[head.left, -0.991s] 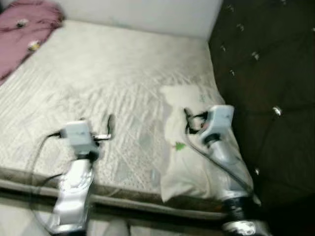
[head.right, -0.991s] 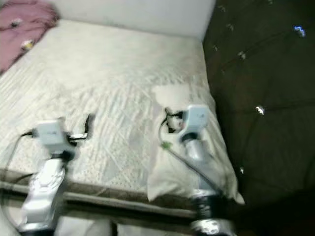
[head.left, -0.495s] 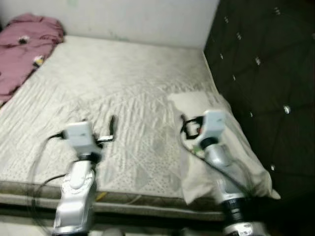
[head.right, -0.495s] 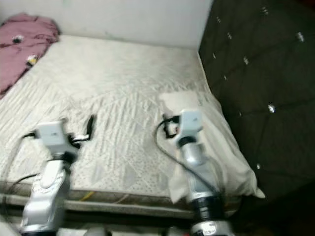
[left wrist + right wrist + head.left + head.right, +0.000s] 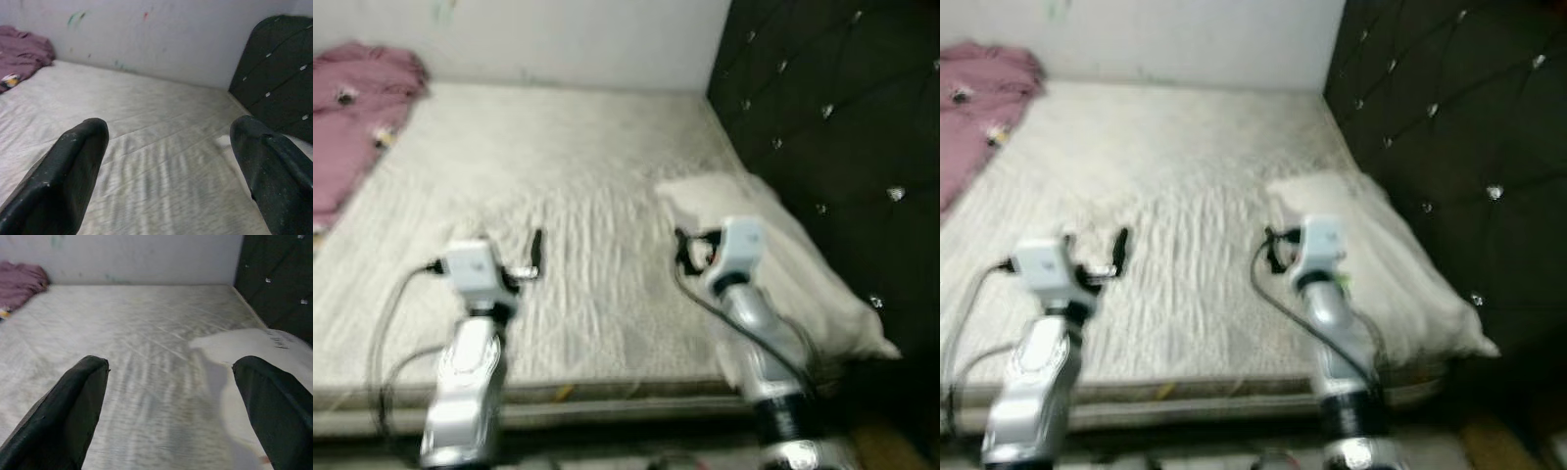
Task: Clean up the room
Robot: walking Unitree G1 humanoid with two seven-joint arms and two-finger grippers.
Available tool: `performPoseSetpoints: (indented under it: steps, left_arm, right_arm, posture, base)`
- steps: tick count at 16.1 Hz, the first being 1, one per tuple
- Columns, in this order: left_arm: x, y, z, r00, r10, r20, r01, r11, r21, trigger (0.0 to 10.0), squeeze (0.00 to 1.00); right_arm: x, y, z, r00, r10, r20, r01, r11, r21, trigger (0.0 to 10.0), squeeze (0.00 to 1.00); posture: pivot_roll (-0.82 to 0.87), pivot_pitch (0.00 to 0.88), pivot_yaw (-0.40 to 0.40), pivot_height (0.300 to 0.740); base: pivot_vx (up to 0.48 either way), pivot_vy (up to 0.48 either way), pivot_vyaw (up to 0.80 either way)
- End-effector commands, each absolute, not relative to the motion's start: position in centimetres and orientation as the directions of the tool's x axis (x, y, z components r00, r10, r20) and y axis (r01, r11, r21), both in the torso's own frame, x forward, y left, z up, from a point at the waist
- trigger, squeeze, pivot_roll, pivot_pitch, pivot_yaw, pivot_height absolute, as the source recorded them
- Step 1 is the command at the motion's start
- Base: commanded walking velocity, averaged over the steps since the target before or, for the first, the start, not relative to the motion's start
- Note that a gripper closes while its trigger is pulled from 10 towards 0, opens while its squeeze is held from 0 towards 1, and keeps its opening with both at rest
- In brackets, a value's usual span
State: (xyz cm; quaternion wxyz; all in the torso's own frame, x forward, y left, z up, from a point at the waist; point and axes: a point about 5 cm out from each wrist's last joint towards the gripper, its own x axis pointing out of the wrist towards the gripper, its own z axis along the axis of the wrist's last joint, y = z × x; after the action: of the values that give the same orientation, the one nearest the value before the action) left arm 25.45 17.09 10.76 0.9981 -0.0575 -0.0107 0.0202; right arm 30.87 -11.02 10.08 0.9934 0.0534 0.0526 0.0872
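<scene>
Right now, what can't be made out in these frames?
- Pink blanket: cut off by the left edge in the eye views; the small items on it are too blurred to identify.
- Pillow: near end hidden behind the right arm in the eye views; its print is blurred.
- Floor below the mattress: dark and blurred, the bits there are unreadable.
- Headboard: cut off by the right edge.

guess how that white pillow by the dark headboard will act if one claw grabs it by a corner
The soft white pillow will probably sag and fold rather than lift flat: it already slumps over the pale quilted mattress edge. It looks light for its bulk, so the right claw could likely drag it. Its loose cover may bunch up, pulling away from the filling.
</scene>
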Motion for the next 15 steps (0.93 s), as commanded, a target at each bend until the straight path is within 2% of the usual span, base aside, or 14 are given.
performPoseSetpoints:
  steps: [1, 4, 7, 15]
  left_arm:
    - [25.79, 16.37, 11.2, 0.999, 0.026, 0.034, -0.021, 0.992, -0.124, 10.0, 0.0]
    - [25.83, 16.36, 11.33, 0.998, 0.029, 0.049, -0.024, 0.993, -0.114, 10.0, 0.0]
    - [25.77, 16.33, 11.31, 0.999, 0.029, 0.046, -0.024, 0.994, -0.104, 10.0, 0.0]
    - [25.83, 16.28, 11.27, 0.999, 0.029, 0.042, -0.023, 0.993, -0.119, 10.0, 0.0]
  right_arm:
    - [31.06, -11.99, 10.34, 0.983, 0.157, -0.09, -0.148, 0.983, 0.106, 10.0, 0.0]
    - [31.08, -12.03, 10.41, 0.983, 0.159, -0.087, -0.15, 0.983, 0.104, 10.0, 0.0]
    - [31.09, -11.99, 10.41, 0.983, 0.164, -0.088, -0.155, 0.983, 0.103, 10.0, 0.0]
    - [31.17, -11.92, 10.31, 0.981, 0.168, -0.097, -0.158, 0.983, 0.097, 10.0, 0.0]
  posture:
    - [-0.02, 0.0, -0.054, 0.74]
    - [-0.02, 0.0, -0.056, 0.74]
    - [-0.02, 0.0, -0.057, 0.74]
    - [-0.02, 0.0, -0.059, 0.74]
  base:
    - [0.0, 0.469, -0.8]
    - [0.0, 0.466, 0.0]
    - [0.0, 0.0, 0.0]
    - [0.0, 0.444, 0.0]
